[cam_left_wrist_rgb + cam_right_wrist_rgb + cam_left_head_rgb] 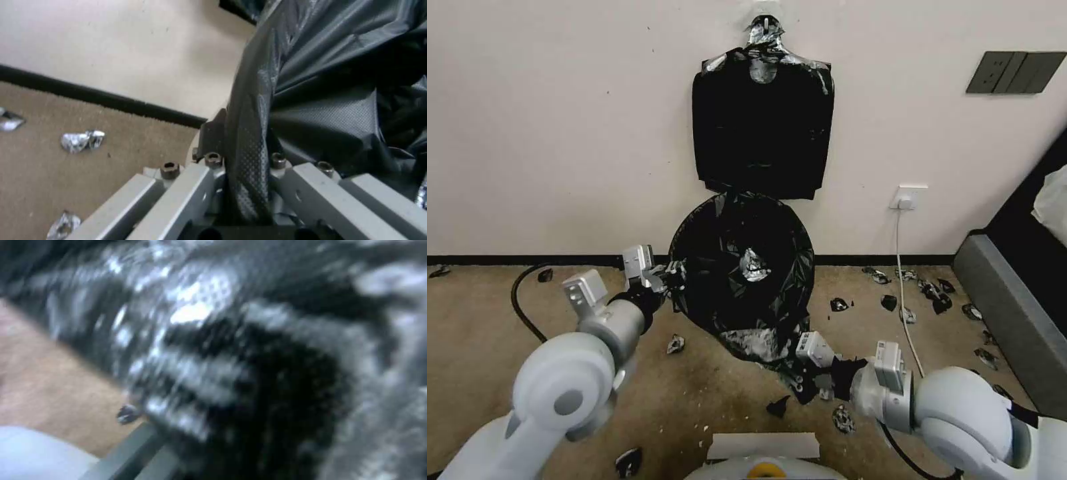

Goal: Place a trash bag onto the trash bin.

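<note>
Head cam looks down; wrist cams close on trash bag (740, 267).

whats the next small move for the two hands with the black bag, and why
Probably draw both hands down and outward. The left hand pinches the crinkled glossy black plastic trash bag at its left edge, and the right hand is in the slack at its near edge, so the film spread across the bin's top looks unseated.
</note>
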{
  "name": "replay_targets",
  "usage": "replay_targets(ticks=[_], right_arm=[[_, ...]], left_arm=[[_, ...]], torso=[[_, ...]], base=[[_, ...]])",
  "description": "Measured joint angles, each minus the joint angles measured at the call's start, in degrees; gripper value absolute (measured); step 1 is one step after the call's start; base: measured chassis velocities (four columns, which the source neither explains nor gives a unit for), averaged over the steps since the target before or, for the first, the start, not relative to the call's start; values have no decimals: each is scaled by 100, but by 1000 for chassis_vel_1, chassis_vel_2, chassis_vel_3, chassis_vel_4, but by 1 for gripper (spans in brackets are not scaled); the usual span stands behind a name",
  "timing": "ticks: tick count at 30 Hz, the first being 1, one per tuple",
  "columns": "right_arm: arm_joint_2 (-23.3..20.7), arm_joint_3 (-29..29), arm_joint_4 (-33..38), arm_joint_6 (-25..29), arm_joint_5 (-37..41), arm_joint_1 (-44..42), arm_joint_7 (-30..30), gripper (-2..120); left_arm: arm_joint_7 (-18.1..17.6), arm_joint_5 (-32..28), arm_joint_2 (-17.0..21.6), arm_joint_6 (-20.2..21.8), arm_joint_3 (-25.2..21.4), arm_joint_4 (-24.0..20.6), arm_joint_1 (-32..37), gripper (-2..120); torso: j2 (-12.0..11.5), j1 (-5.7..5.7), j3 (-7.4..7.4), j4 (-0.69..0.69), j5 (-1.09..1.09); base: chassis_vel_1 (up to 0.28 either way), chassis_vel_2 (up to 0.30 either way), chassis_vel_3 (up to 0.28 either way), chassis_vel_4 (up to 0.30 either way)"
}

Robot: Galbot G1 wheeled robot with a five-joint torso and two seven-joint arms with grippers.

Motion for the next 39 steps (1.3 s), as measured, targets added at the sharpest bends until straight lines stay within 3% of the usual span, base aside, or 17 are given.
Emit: replay_targets(ticks=[7,12,21,25,33,35,37,39], right_arm=[[599,-210,-589,76,-225,-15,176,0],[851,-346,-872,102,-297,52,352,0],[917,-226,-924,240,-282,-121,483,0],[884,60,-862,467,-322,-498,474,21],[843,309,-880,653,-722,-981,378,44],[803,446,-738,648,-789,-1180,525,56],[783,527,-631,599,-732,-1253,638,59],[717,882,-207,277,-315,-1507,995,70]], left_arm=[[-504,-794,-64,145,-91,-9,12,3],[-533,-834,-71,201,-116,-30,83,3],[-521,-731,-132,204,-103,-40,113,3],[-519,-623,-168,118,-151,71,71,3],[-516,-587,-135,-9,-207,194,-65,3],[-504,-512,-129,-44,-228,195,-30,3],[-479,-410,-136,-60,-240,193,22,3],[-341,-14,-159,-130,-294,187,216,3]], torso=[[0,0,0,0,0],[0,0,0,0,0],[0,1,0,0,0],[0,1,0,0,0],[0,1,0,-1,0],[0,0,0,-1,1],[0,0,0,-1,1],[0,0,0,2,2]], base=[[0,0,0,0],[0,0,0,0],[0,0,0,0],[0,0,0,0],[0,0,0,0],[0,0,0,0],[0,0,0,0],[0,0,0,0]])
